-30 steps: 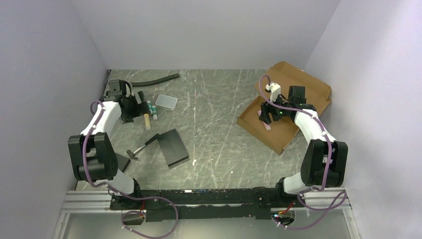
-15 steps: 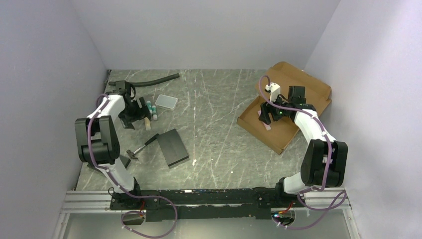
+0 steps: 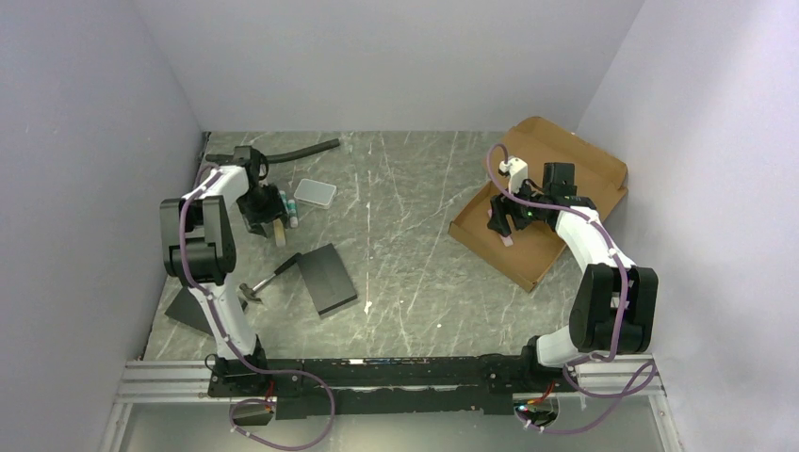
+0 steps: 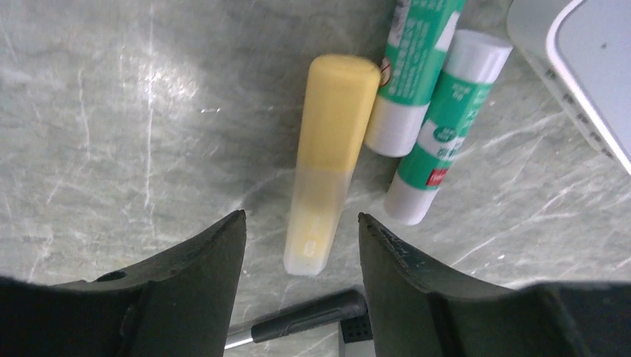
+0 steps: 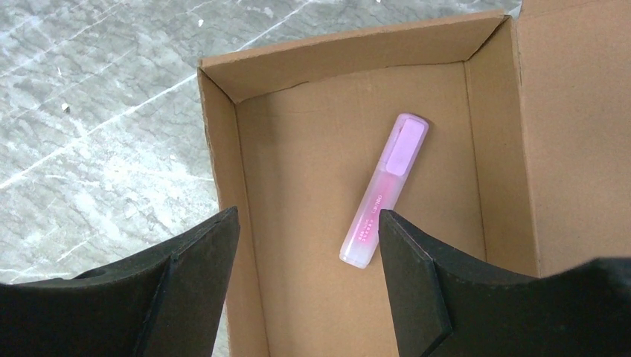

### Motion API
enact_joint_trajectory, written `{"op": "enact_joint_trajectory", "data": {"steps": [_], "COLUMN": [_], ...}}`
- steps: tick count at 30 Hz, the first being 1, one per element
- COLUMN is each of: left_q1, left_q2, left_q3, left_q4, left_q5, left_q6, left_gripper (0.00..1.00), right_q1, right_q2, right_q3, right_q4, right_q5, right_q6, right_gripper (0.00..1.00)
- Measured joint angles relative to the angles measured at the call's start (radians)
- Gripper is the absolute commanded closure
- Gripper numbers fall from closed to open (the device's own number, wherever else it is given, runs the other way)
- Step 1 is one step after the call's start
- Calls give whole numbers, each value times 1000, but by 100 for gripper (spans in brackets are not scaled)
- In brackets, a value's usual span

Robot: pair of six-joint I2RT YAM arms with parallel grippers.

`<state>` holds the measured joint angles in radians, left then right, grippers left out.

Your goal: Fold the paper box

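Currently paper box (image 5: 312,171) sits at 2 o'clock, walls up, lid (image 3: 575,155) open, pink marker (image 5: 385,190) inside. Right gripper (image 5: 306,223) hovers above, jaws wide, empty. Left gripper (image 4: 301,219) at 10 o'clock straddles yellow marker (image 4: 331,141), jaws parted, ungripped. Judged next: closing lid needs flap grasped.

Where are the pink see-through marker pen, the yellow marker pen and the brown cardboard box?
Pink see-through marker pen (image 5: 382,193), right wrist view, middle of barrel.
Yellow marker pen (image 4: 327,163), left wrist view, middle of body.
Brown cardboard box (image 5: 298,223), right wrist view, bare floor.
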<state>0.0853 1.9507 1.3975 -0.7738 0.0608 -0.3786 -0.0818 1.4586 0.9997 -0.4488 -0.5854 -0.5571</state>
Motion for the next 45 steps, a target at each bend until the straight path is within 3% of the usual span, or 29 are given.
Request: {"op": "enact_joint_trajectory", "data": {"steps": [7, 14, 18, 21, 26, 32, 35, 38, 41, 45], "left_q1": [-60, -66, -67, -66, -60, -67, -112, -240, -399, -531], "left_q2": [73, 77, 68, 4, -255, -551, -609, -618, -620, -636], "left_q3": [67, 76, 69, 18, -111, -253, -354, -452, -528, -589], "left_q4": [-40, -66, -68, -50, 24, 226, 394, 553, 692, 856], "left_q5": [-90, -147, -200, -212, -91, 290, 451, 521, 530, 470], "left_q6": [27, 57, 76, 89, 129, 148, 98, 40, -4, -51], "left_gripper": [54, 86, 97, 99, 100, 100, 100, 100, 100, 100], "right_q1": [4, 4, 4, 4, 4, 4, 6, 20, 52, 113], "right_q2": [0, 0, 0, 0, -2, -23, -40, -72, -86, -86], "right_q3": [0, 0, 0, 0, 0, 0, -32, -126, -232, -300], "right_q4": [-6, -14, -14, -14, -14, -6, 77, 252, 469, 684], "right_q5": [0, 0, -1, -8, -38, -182, -320, -431, -499, -492], "right_q6": [-1, -2, -3, -3, -3, 35, 138, 336, 576, 845], "right_gripper": [27, 27, 27, 27, 27, 26, 27, 25, 24, 25]}}
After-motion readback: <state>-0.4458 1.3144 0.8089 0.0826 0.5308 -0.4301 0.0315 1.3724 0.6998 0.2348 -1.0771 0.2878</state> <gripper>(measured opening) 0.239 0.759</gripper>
